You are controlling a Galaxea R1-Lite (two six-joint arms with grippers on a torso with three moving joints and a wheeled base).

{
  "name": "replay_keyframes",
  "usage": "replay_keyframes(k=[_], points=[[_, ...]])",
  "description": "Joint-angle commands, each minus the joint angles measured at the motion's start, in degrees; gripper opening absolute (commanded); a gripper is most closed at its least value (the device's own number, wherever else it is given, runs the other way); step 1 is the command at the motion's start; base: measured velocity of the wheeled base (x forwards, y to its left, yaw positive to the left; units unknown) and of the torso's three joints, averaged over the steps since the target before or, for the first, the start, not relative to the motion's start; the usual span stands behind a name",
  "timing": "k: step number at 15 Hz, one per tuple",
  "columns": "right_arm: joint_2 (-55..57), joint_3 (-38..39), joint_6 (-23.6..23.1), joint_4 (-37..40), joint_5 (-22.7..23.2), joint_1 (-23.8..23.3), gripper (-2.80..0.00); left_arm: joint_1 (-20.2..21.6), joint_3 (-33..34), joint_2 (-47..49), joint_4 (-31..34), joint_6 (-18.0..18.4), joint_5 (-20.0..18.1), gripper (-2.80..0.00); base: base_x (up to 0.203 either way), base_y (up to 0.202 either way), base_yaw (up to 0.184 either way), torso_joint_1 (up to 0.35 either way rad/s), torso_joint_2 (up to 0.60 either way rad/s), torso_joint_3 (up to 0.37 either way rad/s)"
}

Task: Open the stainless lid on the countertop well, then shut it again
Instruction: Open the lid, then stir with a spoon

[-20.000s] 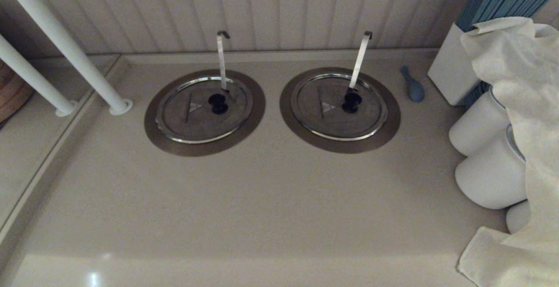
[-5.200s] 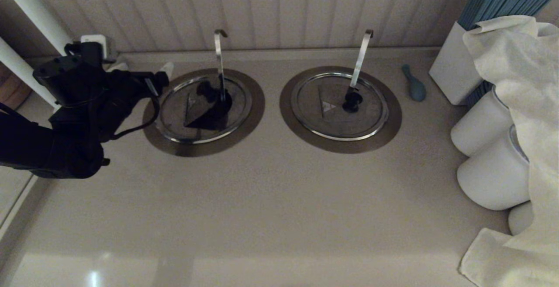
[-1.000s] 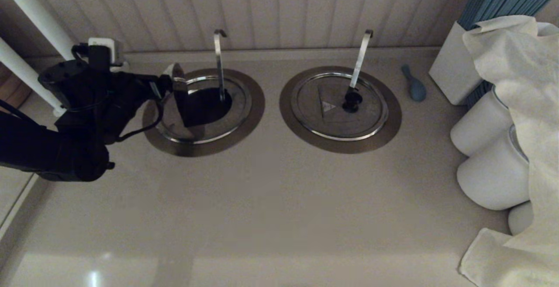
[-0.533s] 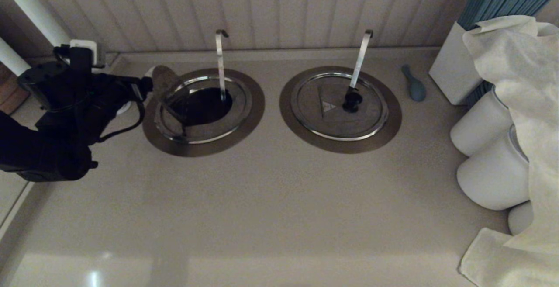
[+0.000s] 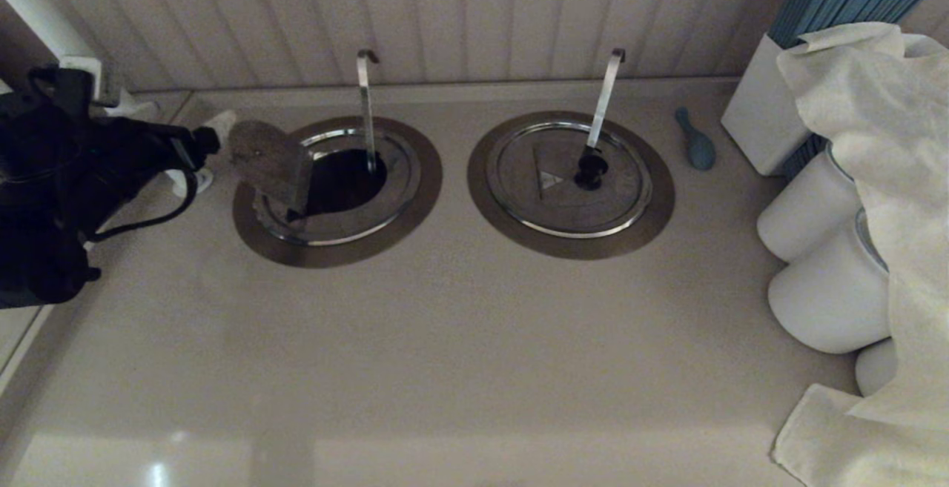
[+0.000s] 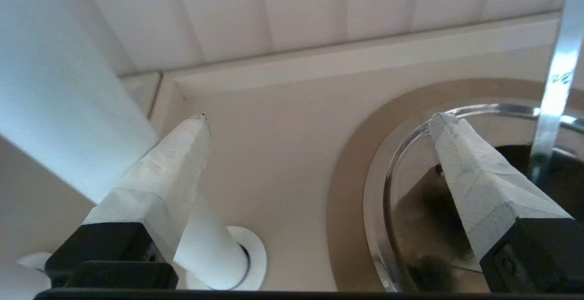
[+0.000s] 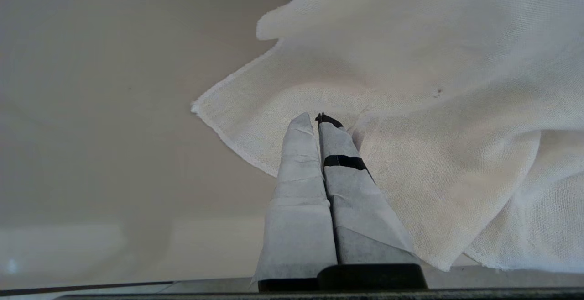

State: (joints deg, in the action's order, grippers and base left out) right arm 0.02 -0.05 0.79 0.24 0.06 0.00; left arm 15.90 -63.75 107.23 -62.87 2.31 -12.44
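Note:
The stainless lid [image 5: 268,161] on the left countertop well [image 5: 341,248] stands folded open. Its hinged half leans back to the left over the fixed half, and the dark hole [image 5: 337,183] is bare. The thin upright ladle handle [image 5: 365,105] rises from the hole. The black knob is hidden. My left gripper [image 5: 204,150] hangs open just left of the folded flap, apart from it, holding nothing. In the left wrist view the left gripper [image 6: 319,122] spans the counter and the lid's rim [image 6: 388,190]. My right gripper [image 7: 318,117] is shut over a white cloth [image 7: 410,108], out of the head view.
The twin lid [image 5: 563,190] with its slanted handle [image 5: 604,98] lies closed on the right. A blue spoon [image 5: 697,147], a white box [image 5: 764,120], white jars [image 5: 815,209] and draped cloth [image 5: 875,138] crowd the right side. White poles [image 6: 219,254] stand left of the well.
The lid's flap has tipped from upright further over to the left. My left gripper has drawn back leftward and stands apart from the flap.

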Motion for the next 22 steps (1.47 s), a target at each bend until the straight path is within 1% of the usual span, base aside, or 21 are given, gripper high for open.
replay_keyframes(k=[1,2,4,5,6,8,9,10,12,14,16,18,20,21,22], points=[[0.0,0.0,0.0,0.0,0.0,0.0,-2.80,3.3,-0.6,-3.7,-0.7,-0.3,0.4,0.00,0.000,0.000,0.000,0.000,0.00,0.000],[0.0,0.0,0.0,0.0,0.0,0.0,-2.80,4.4,-0.6,-4.6,-0.4,-0.5,-0.2,0.00,0.000,0.000,0.000,0.000,0.00,0.000],[0.0,0.0,0.0,0.0,0.0,0.0,-2.80,5.1,-0.5,-5.5,-0.2,-0.9,-0.7,0.00,0.000,0.000,0.000,0.000,0.00,0.000],[0.0,0.0,0.0,0.0,0.0,0.0,-2.80,5.0,-0.4,-5.9,0.1,-2.2,-0.7,0.00,0.000,0.000,0.000,0.000,0.00,0.000],[0.0,0.0,0.0,0.0,0.0,0.0,-2.80,4.4,-0.6,-6.4,1.1,-4.3,-0.7,0.00,0.000,0.000,0.000,0.000,0.00,0.000],[0.1,0.0,0.0,0.0,0.0,0.0,-2.80,0.5,-1.6,-7.5,3.8,-11.6,-0.7,0.00,0.000,0.000,0.000,0.000,0.00,0.000],[0.0,0.0,0.0,0.0,0.0,0.0,-2.80,-2.2,-2.3,-7.4,5.2,-13.2,-0.4,0.00,0.000,0.000,0.000,0.000,0.00,0.000],[0.0,0.0,0.0,0.0,0.0,0.0,-2.80,-4.8,-2.9,-6.6,5.9,-13.7,-0.1,0.00,0.000,0.000,0.000,0.000,0.00,0.000],[0.0,0.0,0.0,0.0,0.0,0.0,-2.80,-8.9,-3.8,-5.3,7.4,-14.0,0.6,0.00,0.000,0.000,0.000,0.000,0.00,0.000],[0.0,0.0,0.0,0.0,0.0,0.0,-2.80,-11.8,-4.7,-5.8,10.9,-14.0,1.8,0.00,0.000,0.000,0.000,0.000,0.00,0.000],[0.1,0.0,0.0,0.0,0.0,0.0,-2.80,-14.8,-4.7,-6.8,13.2,-14.0,2.0,0.00,0.000,0.000,0.000,0.000,0.00,0.000],[0.1,0.0,0.0,0.0,0.0,0.0,-2.80,-19.8,-5.7,-6.1,15.6,-13.6,3.3,0.00,0.000,0.000,0.000,0.000,0.00,0.000],[0.0,0.0,0.0,0.0,0.1,0.0,-2.80,-22.5,-12.9,-3.4,22.0,-11.5,5.9,0.00,0.000,0.000,0.000,0.000,0.00,0.000],[0.0,0.0,0.0,0.0,0.0,0.0,-2.80,-23.5,-17.0,-2.2,26.5,-10.8,7.6,0.00,0.000,0.000,0.000,0.000,0.00,0.000],[0.1,0.0,0.0,0.0,0.0,0.0,-2.80,-24.4,-21.8,-1.0,32.4,-10.3,9.3,0.00,0.000,0.000,0.000,0.000,0.00,0.000]])
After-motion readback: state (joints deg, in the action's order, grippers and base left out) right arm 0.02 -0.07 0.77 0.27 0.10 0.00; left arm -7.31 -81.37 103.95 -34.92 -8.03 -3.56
